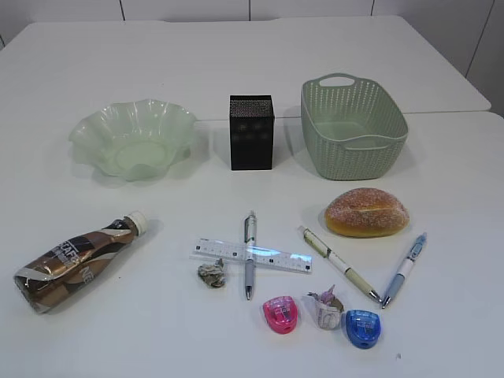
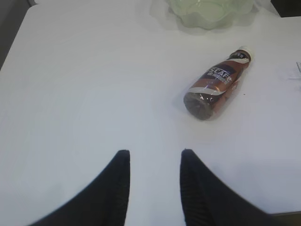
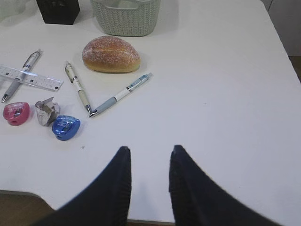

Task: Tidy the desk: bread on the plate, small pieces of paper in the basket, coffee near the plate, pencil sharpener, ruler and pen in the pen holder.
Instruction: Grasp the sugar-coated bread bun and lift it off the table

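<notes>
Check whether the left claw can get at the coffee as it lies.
Probably yes. The left claw stands open and empty, and only bare desk lies between it and the coffee, which lies on its side, apart from the plate.

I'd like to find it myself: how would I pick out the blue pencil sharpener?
Start at the sugar-dusted golden bun on the white desk. Nearer the front edge two pens meet in a V; just below their tips sits the rounded blue plastic sharpener. Its twin is pink.
</notes>
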